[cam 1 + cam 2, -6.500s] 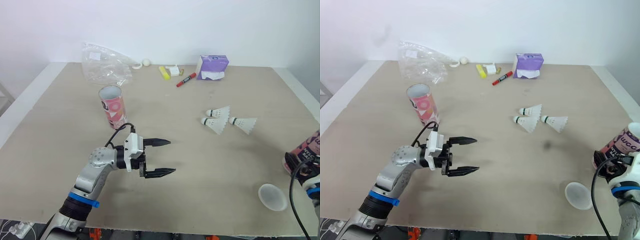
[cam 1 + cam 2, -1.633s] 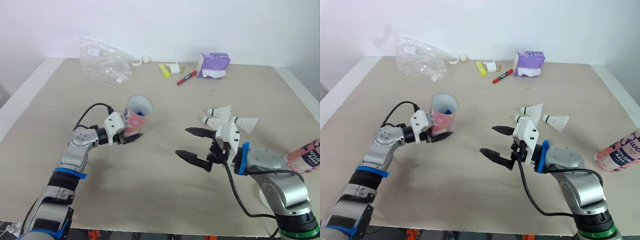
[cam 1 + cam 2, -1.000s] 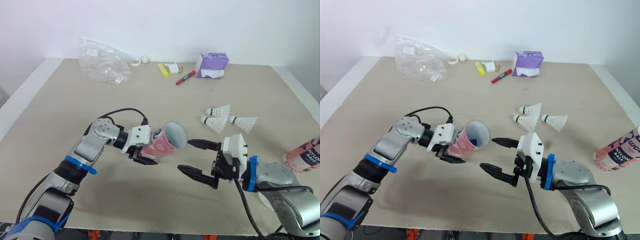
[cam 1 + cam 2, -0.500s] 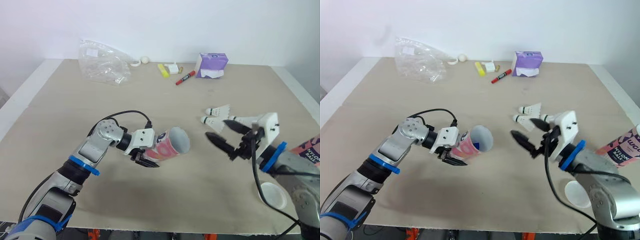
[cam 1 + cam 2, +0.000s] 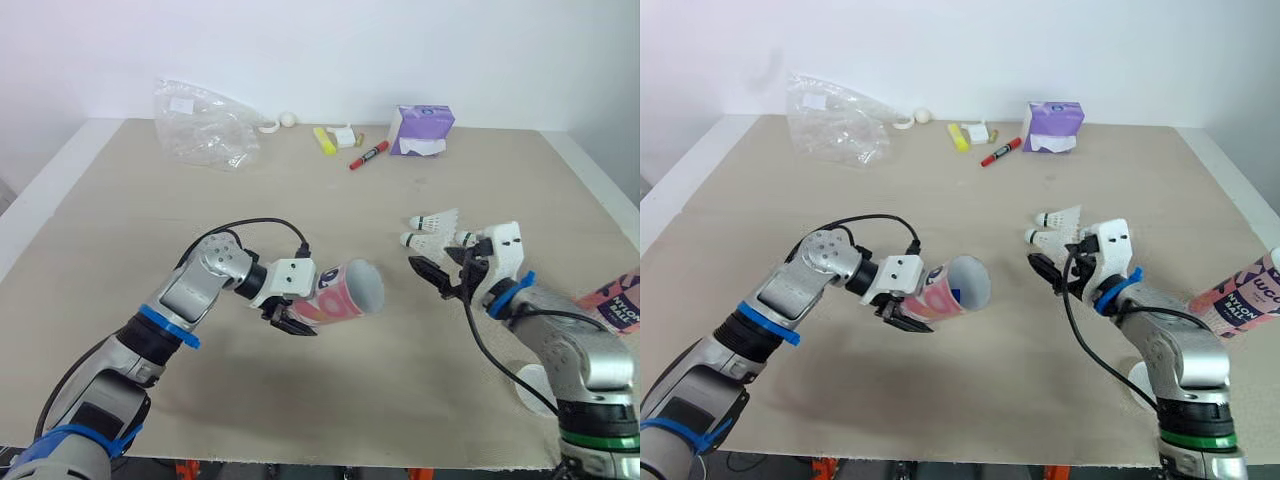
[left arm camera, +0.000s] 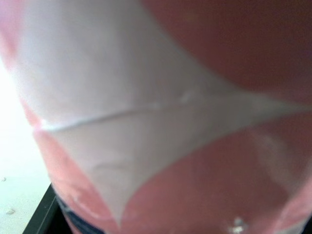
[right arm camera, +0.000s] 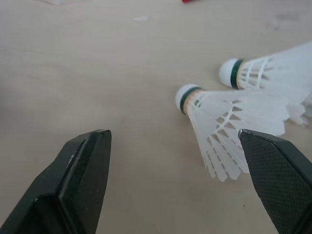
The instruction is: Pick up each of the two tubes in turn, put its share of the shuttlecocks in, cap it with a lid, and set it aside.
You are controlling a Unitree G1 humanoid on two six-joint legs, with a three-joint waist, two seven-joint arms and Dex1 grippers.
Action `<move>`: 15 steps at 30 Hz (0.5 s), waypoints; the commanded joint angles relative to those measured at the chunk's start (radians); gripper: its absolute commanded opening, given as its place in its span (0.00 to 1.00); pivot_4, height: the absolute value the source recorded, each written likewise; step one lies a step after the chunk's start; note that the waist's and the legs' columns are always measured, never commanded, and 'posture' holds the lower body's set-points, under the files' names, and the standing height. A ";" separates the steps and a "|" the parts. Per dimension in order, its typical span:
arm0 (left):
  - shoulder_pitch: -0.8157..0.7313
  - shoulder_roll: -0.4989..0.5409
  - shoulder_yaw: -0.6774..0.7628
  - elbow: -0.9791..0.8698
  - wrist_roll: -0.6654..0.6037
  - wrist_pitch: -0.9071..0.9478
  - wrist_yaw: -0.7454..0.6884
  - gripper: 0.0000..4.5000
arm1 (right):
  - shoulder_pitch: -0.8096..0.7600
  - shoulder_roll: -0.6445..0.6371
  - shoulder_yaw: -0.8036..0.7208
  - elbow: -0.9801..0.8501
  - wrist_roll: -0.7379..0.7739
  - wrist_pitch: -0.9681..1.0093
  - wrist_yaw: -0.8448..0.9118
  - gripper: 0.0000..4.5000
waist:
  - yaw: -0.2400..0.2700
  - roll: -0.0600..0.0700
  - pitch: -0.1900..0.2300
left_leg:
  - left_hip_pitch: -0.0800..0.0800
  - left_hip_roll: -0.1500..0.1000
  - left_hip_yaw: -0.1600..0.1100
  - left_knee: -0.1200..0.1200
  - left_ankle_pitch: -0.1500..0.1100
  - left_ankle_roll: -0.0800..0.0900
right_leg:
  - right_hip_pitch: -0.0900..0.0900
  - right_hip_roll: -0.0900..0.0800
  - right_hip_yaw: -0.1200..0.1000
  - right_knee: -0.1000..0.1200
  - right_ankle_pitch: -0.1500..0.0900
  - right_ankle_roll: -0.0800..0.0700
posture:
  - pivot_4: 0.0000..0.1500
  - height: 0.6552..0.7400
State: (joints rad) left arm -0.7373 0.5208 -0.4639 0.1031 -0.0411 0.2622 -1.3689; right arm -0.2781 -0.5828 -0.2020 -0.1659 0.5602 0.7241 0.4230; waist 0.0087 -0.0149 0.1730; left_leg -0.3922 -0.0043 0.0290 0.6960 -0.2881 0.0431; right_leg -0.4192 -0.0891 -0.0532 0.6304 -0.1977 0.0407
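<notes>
My left gripper (image 5: 298, 306) is shut on a pink and white tube (image 5: 338, 296), held on its side above the table with its open mouth turned toward my right arm. The tube's wall (image 6: 146, 126) sits close against the left wrist camera. My right gripper (image 5: 441, 266) is open and low over the table, just in front of the white shuttlecocks (image 5: 432, 221). One shuttlecock (image 7: 228, 111) lies between its spread fingers (image 7: 80, 178), a second (image 7: 265, 68) just beyond. The other pink tube (image 5: 617, 306) stands at the table's right edge. A white lid (image 5: 1137, 381) lies near the front edge, partly behind my right arm.
Along the back of the table lie a crumpled clear plastic bag (image 5: 203, 124), a small white ball (image 5: 288, 120), a yellow item (image 5: 325, 141), a red marker (image 5: 369, 156) and a purple tissue pack (image 5: 425, 130).
My right gripper has swung closer to the shuttlecocks, its fingers still spread. The left gripper keeps the tube on its side, shifted slightly toward the right.
</notes>
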 commanded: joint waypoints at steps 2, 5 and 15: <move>-0.003 0.007 -0.001 -0.028 0.004 0.006 -0.004 0.67 | -0.054 0.008 -0.001 0.040 -0.027 -0.007 -0.003 1.00 | 0.000 0.000 0.000 | 0.000 0.000 0.000 0.000 0.000 0.000 | 0.000 0.000 0.000 0.000 0.000 0.000 | 1.00 1.00; 0.006 0.007 0.001 -0.029 0.004 0.004 0.003 0.66 | -0.088 0.036 0.018 0.072 -0.044 -0.009 -0.005 0.88 | -0.001 0.000 0.000 | 0.000 0.000 0.001 0.000 0.000 0.000 | 0.000 0.000 0.001 0.000 0.000 0.000 | 1.00 1.00; 0.011 -0.001 -0.001 -0.026 0.004 0.007 0.018 0.66 | -0.138 0.078 0.018 0.173 -0.094 -0.043 -0.008 0.01 | -0.001 0.000 0.000 | 0.000 0.000 0.001 0.000 0.000 0.000 | -0.001 0.000 0.001 0.001 0.000 0.000 | 1.00 1.00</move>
State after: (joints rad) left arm -0.7326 0.5206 -0.4643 0.0947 -0.0414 0.2653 -1.3558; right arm -0.3981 -0.5036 -0.1628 0.0122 0.4744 0.7067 0.4121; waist 0.0078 -0.0148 0.1729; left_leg -0.3923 -0.0045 0.0303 0.6961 -0.2881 0.0431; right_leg -0.4199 -0.0893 -0.0519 0.6309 -0.1974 0.0408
